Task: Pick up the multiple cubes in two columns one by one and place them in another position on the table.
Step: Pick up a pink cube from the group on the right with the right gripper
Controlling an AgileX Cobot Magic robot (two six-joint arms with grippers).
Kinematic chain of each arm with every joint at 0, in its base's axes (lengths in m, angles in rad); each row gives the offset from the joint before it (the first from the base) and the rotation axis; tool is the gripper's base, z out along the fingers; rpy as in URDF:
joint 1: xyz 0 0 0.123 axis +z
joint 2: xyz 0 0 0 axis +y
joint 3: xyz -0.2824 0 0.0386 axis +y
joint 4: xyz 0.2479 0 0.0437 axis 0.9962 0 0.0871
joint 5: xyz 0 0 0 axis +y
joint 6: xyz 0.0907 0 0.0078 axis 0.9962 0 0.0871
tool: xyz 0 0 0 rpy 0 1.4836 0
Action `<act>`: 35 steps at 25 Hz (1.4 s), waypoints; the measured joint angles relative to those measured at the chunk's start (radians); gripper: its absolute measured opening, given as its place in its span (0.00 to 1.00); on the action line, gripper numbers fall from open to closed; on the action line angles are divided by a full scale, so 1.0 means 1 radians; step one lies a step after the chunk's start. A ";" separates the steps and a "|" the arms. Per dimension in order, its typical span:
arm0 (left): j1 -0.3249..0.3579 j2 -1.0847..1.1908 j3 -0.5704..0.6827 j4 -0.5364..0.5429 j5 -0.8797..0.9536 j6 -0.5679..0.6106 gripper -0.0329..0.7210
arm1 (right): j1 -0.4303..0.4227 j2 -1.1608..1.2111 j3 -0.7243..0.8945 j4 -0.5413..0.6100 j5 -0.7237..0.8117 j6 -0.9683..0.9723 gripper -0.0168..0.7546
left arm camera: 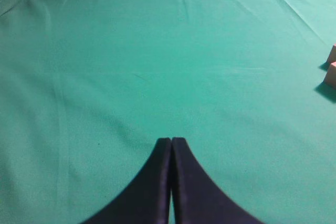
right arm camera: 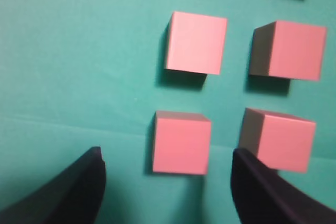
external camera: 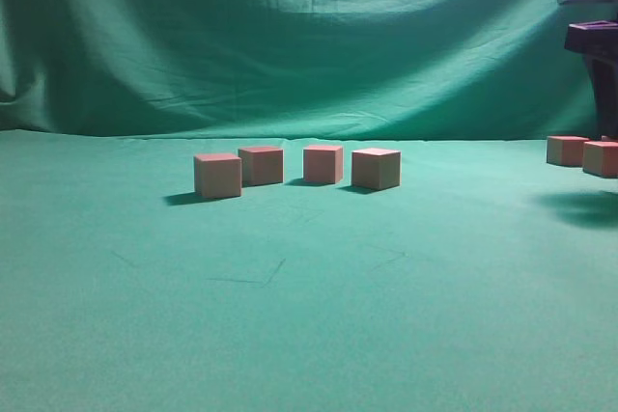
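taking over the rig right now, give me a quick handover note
Left gripper: jaws shut, empty, over bare table.
Right gripper: jaws open, holding nothing, hanging above the two-column grid with the near-left cube between its fingers.
Done: four cubes sit in a loose row mid-table in the exterior view.
Left: at least six cubes are in the columns under the right gripper; two show at the right edge. Next is likely a descent and grasp on the near-left cube.
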State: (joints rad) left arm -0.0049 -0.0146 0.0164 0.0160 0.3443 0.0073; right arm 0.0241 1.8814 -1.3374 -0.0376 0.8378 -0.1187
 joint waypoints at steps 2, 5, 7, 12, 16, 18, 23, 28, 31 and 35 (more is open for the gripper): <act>0.000 0.000 0.000 0.000 0.000 0.000 0.04 | 0.000 0.017 -0.004 0.000 -0.002 0.000 0.62; 0.000 0.000 0.000 0.000 0.000 0.000 0.04 | 0.000 0.036 -0.004 0.000 -0.002 0.000 0.62; 0.000 0.000 0.000 0.000 0.000 0.000 0.04 | 0.000 0.045 -0.006 0.000 -0.002 0.000 0.62; 0.000 0.000 0.000 0.000 0.000 0.000 0.04 | 0.000 0.080 -0.011 0.000 -0.006 0.000 0.62; 0.000 0.000 0.000 0.000 0.000 0.000 0.04 | 0.000 0.089 -0.014 0.000 -0.013 0.000 0.62; 0.000 0.000 0.000 0.000 0.000 0.000 0.04 | 0.000 0.089 -0.014 0.000 -0.014 0.000 0.56; 0.000 0.000 0.000 0.000 0.000 0.000 0.04 | 0.000 0.089 -0.014 0.000 -0.013 0.002 0.37; 0.000 0.000 0.000 0.000 0.000 0.000 0.04 | 0.000 0.089 -0.036 0.006 0.031 0.002 0.37; 0.000 0.000 0.000 0.000 0.000 0.000 0.04 | 0.000 0.069 -0.086 0.054 0.086 -0.004 0.37; 0.000 0.000 0.000 0.000 0.000 0.000 0.04 | 0.032 -0.001 -0.158 0.131 0.175 -0.080 0.37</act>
State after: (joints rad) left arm -0.0049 -0.0146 0.0164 0.0160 0.3443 0.0073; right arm 0.0558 1.8808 -1.4958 0.0930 1.0126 -0.1985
